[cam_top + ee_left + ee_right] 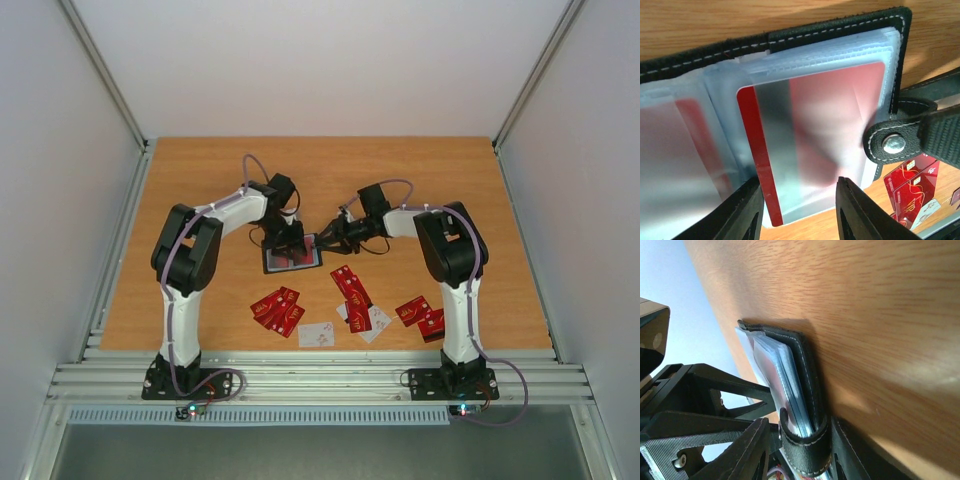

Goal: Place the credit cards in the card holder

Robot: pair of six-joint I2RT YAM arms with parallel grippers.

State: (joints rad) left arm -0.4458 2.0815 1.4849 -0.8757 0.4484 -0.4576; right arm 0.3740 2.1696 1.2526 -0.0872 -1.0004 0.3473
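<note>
Left gripper (799, 187): fingers spread, pointing down over the open card holder (298, 260) and pinching nothing; whether the tips touch it cannot be told.
Right gripper (800, 432): opening at the card holder's right edge, fingers apart around the snap tab (892, 142).
Card holder: lies open mid-table between both grippers, clear pockets facing up.
Red card (830, 125): inside a clear pocket, grey stripe up, a strip along one side uncovered.
Credit cards (277, 308): loose, mostly red, a few white, in clusters nearer the arm bases.
Table (200, 170): orange-brown wood.
</note>
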